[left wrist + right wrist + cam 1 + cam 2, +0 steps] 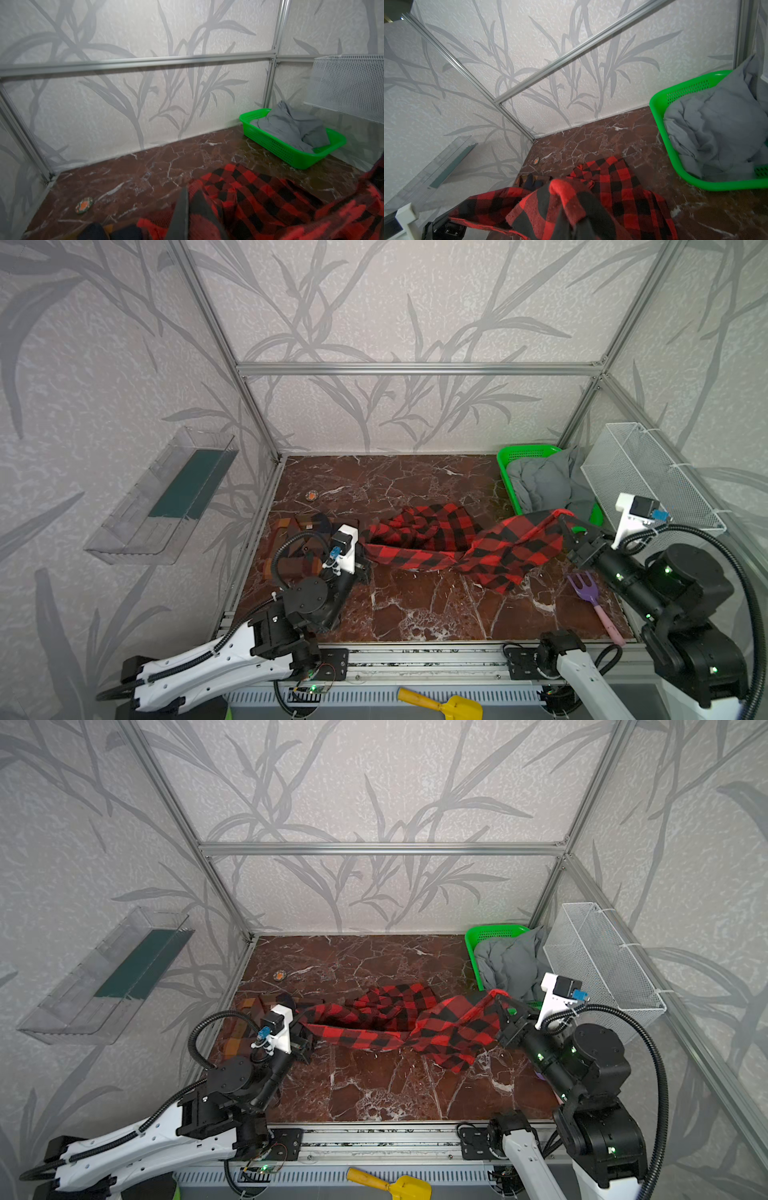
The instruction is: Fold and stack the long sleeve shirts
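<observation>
The red-and-black check shirt is stretched between both grippers across the middle of the table, its middle bunched and sagging on the surface. My left gripper is shut on its left edge, low over the table. My right gripper is shut on its right end and holds it raised. In the wrist views the check cloth wraps over the fingers. The brown, orange and navy plaid shirt lies folded at the left edge, partly behind the left arm.
A green basket holding grey cloth stands at the back right, beside a white wire basket. A purple toy fork lies at the front right. A small orange disc lies at the back left.
</observation>
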